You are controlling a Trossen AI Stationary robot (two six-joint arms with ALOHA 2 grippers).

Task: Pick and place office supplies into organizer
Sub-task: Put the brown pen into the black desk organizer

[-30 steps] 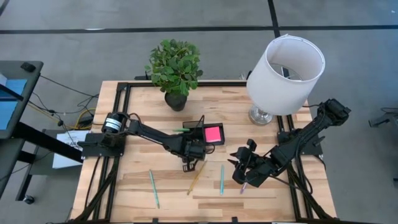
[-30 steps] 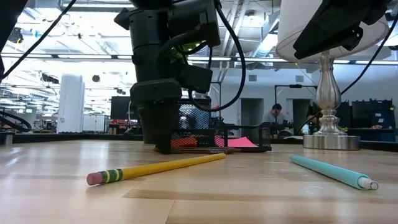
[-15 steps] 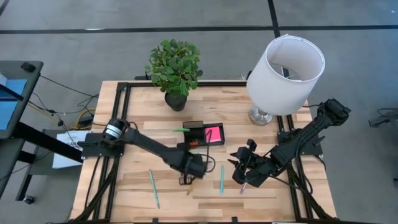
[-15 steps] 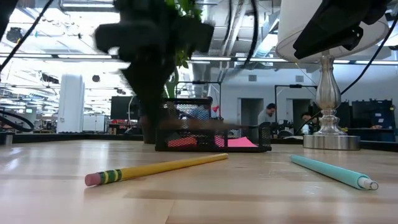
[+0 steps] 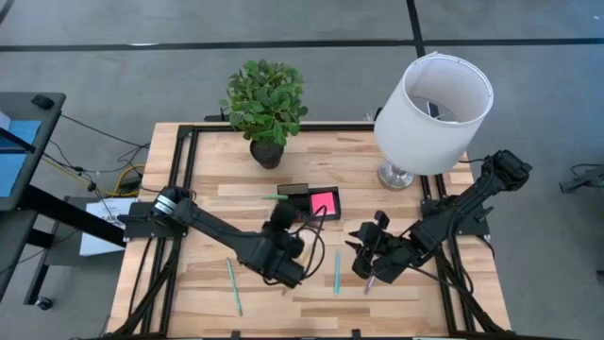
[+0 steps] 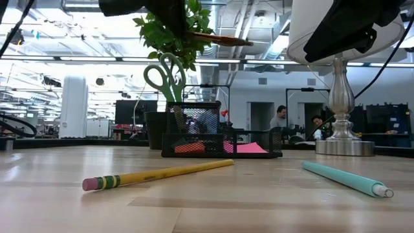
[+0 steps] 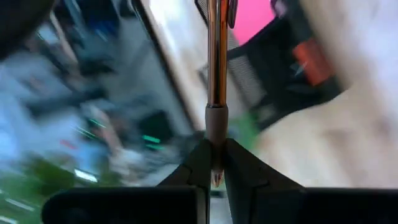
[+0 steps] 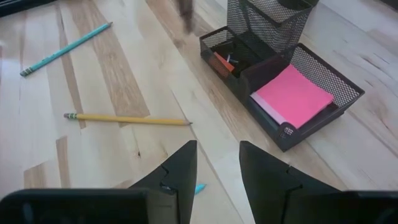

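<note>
Left gripper [image 7: 214,163] clamps a pen [image 7: 216,62]; right gripper [image 8: 217,163] gapes empty. Organizer [image 8: 283,87] holds pad [image 8: 294,96] (pencils still out).

Yellow pencil [image 6: 158,173] and teal pen [image 6: 346,178] lie before the organizer [image 6: 223,139] — scissors [image 6: 165,76] upright inside.

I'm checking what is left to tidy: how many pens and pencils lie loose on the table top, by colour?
Teal: 2 (teal pencil, teal pen)
Yellow: 1 (yellow pencil)
Pink: 1 (pink pen, partly under the right gripper)
Total: 4
Not counted: the copper pen held up in the left gripper.
</note>
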